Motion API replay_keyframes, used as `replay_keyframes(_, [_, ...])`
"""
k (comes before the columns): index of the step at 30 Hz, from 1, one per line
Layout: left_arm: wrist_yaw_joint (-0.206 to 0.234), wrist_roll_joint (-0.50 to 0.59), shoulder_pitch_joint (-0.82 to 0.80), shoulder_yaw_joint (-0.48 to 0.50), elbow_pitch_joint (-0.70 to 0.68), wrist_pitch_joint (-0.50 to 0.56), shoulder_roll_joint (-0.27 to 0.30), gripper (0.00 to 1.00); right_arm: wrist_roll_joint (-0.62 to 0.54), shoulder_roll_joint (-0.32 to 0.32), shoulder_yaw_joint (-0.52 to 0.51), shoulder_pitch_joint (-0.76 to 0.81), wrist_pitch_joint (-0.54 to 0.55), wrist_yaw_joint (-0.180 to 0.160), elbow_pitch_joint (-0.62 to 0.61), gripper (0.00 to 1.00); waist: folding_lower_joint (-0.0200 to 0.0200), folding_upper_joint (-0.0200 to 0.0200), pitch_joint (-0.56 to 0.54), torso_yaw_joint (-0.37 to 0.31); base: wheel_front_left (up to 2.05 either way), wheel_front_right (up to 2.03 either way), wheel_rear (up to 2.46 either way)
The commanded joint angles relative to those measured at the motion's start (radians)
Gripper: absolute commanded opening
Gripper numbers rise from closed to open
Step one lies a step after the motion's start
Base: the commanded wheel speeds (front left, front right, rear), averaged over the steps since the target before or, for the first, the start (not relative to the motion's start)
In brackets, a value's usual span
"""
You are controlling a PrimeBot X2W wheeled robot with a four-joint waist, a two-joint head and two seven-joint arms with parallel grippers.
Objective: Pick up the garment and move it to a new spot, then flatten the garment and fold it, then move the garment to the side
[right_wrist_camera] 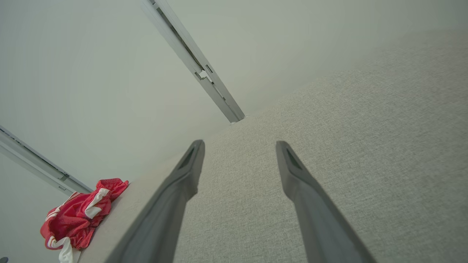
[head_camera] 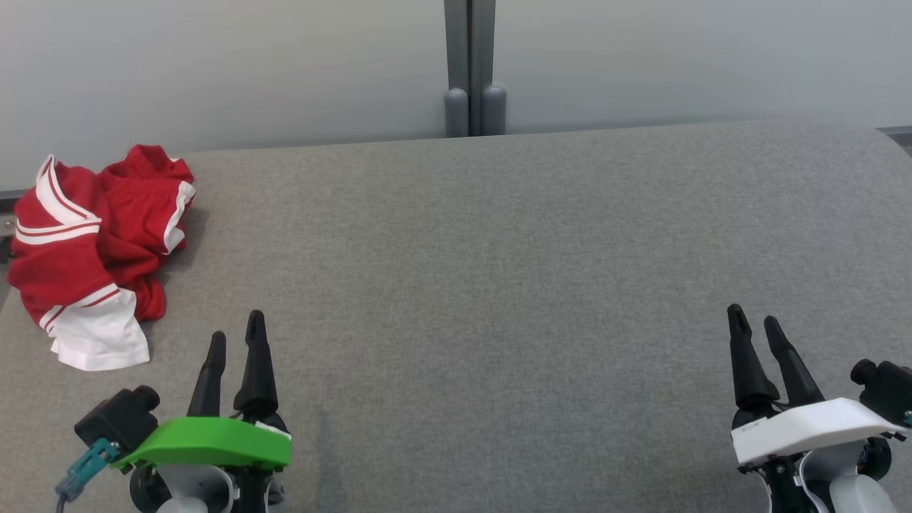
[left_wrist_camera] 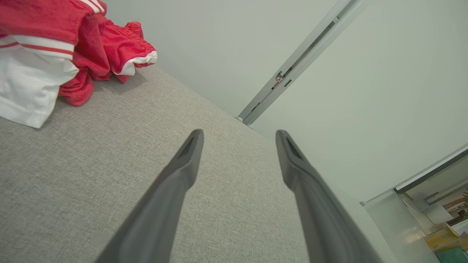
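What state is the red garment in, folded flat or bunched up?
Bunched up: the garment lies in a crumpled heap at the left edge of the gray surface.

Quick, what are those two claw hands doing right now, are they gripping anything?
Left gripper: open, holding nothing.
Right gripper: open, holding nothing.

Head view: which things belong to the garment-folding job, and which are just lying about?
Job:
- red and white garment, crumpled at the far left of the grey table
- left pincer, open, holding nothing
- right pincer, open, holding nothing

Just there:
- grey post behind the table
- pale wall panels
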Motion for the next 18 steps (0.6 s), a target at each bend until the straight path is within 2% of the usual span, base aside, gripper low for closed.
replay_keyframes(1, [0.002,0.030,0.004,-0.001,-0.005,-0.010,0.007,1.00,-0.041,-0.006,0.007,0.003,-0.011,0.000,-0.008,1.00,0.0000,0.0000,0.000,0.000,0.00,0.00,0.00])
replay_keyframes(18, [-0.008,0.192,0.031,0.002,0.060,-0.056,0.009,1.00,-0.255,-0.008,0.014,0.015,-0.058,0.000,-0.002,1.00,0.0000,0.0000,0.006,0.003,0.00,0.00,0.00])
